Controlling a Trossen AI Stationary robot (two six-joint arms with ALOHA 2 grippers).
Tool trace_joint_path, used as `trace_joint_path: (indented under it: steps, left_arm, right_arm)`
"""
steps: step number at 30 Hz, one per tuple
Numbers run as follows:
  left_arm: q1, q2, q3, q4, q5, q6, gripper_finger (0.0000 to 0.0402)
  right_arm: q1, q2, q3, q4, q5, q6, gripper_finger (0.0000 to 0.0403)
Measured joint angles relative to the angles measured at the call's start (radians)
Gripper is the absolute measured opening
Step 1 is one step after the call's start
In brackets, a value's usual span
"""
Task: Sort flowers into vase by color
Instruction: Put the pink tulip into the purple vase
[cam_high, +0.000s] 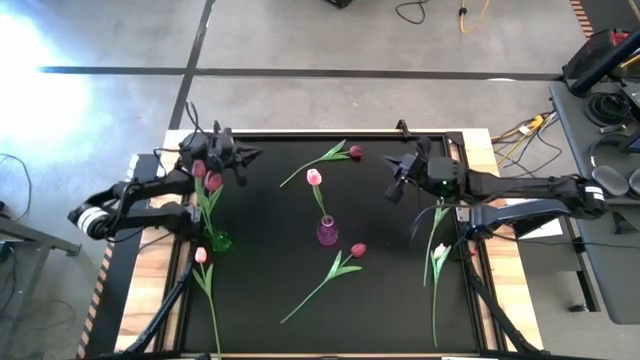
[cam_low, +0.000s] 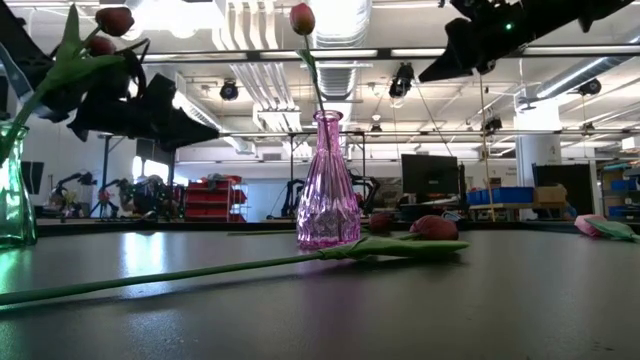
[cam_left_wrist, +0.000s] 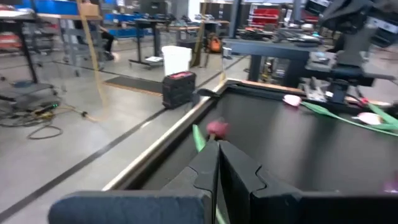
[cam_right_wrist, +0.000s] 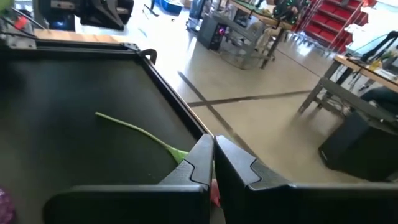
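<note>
My left gripper (cam_high: 243, 158) hangs at about ten o'clock over the black table (cam_high: 270, 215), its fingers pressed together with nothing between them in my left wrist view. Just below it, two dark red tulips (cam_high: 206, 175) stand with their stems in the green vase (cam_high: 220, 241) at nine o'clock (my arm crosses part of the stems, so I cannot follow them all the way down). In the low view only the edge of that vase shows, cut off at the frame's side.

My right gripper (cam_high: 396, 187) hovers at about two o'clock, fingers likewise closed on nothing. Past the fingertips in my right wrist view lies a green stem (cam_right_wrist: 140, 132); its head is mostly hidden behind my fingers, with only a sliver of pink showing.

The purple vase (cam_high: 327, 232) stands at the centre and holds one pink tulip (cam_high: 314, 178). Loose flowers lie around it: a red tulip (cam_high: 356, 152) at twelve o'clock, another red tulip (cam_high: 357, 250) just beside the purple vase at five o'clock, its stem running toward six, and a pink one (cam_high: 201, 256) at eight o'clock with its stem reaching the near edge. At four o'clock, under my right arm, two long stems with leaves (cam_high: 437, 262) lie together; one pale pink head shows just below the arm.
</note>
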Motion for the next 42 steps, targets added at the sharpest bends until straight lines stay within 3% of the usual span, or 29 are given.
trace_joint_path:
  steps: [4,8,12,19,25,30,36,42]
  left_arm:
    - [-0.055,-0.005,-0.001,0.028,0.004,0.004,0.0]
    - [-0.08,-0.021,-0.001,0.052,0.072,-0.02,0.0]
    - [-0.102,-0.03,-0.001,0.051,0.09,-0.057,0.0]
    - [-0.155,-0.032,-0.001,0.062,0.089,-0.042,0.0]
    - [-0.165,-0.032,-0.001,0.087,0.073,-0.04,0.0]
    - [-0.165,-0.032,-0.001,0.094,0.07,-0.04,0.0]
    - [-0.165,-0.032,-0.001,0.095,0.07,-0.023,0.0]
    - [-0.165,-0.032,-0.001,0.095,0.07,-0.025,0.0]
  right_arm:
    - [0.02,-0.026,0.0,-0.012,0.0,0.002,0.0009]
    - [0.029,-0.043,0.0,-0.04,0.0,0.026,0.0009]
    - [0.029,-0.056,0.0,-0.145,0.001,0.108,0.0009]
    - [0.031,-0.035,0.0,-0.517,0.032,0.485,0.0036]
    - [0.03,0.034,0.0,-0.805,0.017,0.956,0.0106]
    - [0.031,0.093,0.0,-1.033,-0.095,1.376,0.0161]
    - [0.03,0.169,0.0,-1.107,-0.108,1.553,0.0174]
    - [-0.005,0.267,0.0,-1.113,-0.154,1.605,0.0157]
